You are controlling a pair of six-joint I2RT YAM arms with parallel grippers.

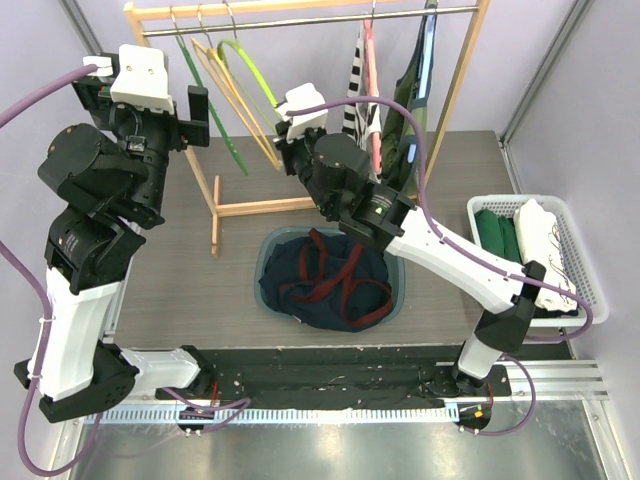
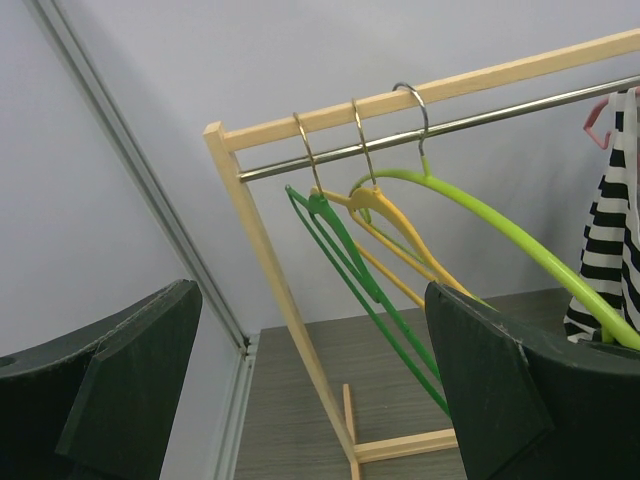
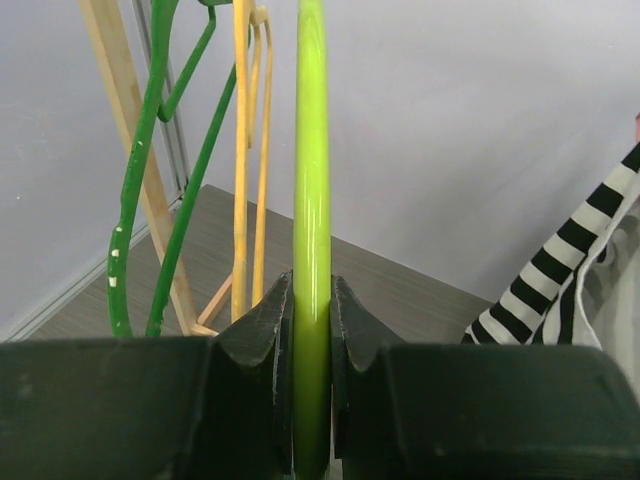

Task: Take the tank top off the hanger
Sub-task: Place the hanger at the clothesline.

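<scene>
A bare lime green hanger (image 1: 250, 65) hangs on the metal rail of the wooden rack (image 1: 310, 12). My right gripper (image 1: 283, 125) is shut on its lower arm, and the right wrist view shows the lime bar (image 3: 311, 150) pinched between the jaws of that gripper (image 3: 311, 300). A navy tank top with red trim (image 1: 330, 280) lies crumpled in a grey basin (image 1: 262, 262) on the table. My left gripper (image 1: 150, 100) is wide open and empty, held high left of the rack; its view (image 2: 310, 300) looks at the lime hanger (image 2: 500, 230).
A dark green hanger (image 1: 210, 110) and a yellow hanger (image 1: 235, 95) hang left of the lime one. A striped garment (image 1: 357, 80) and dark garments hang at the rail's right end. A white basket (image 1: 590, 260) with folded clothes stands at the right.
</scene>
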